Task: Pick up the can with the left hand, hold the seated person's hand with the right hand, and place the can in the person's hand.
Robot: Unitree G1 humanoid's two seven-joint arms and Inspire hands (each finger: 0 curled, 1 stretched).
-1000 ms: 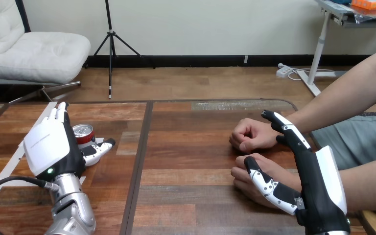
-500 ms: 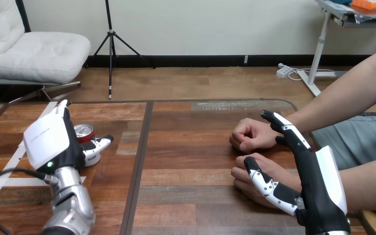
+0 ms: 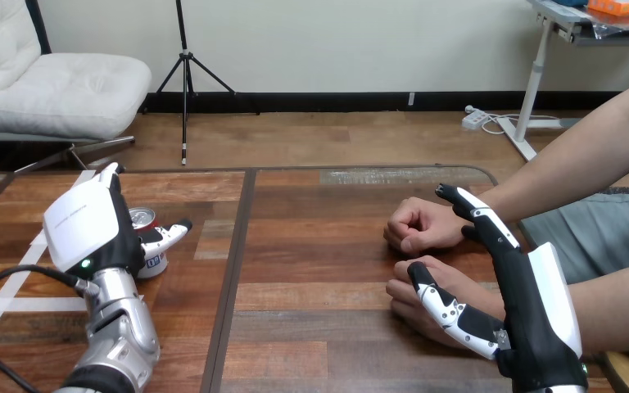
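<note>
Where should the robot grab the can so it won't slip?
Take the can round the middle of its curved side, coming from the left, where the left hand is beside it. It stands upright, so a sideways wrap fits its round wall better than a grab from above.

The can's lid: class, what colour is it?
Silver-grey, with a red band just under the rim of the can; the head view shows it.
</note>
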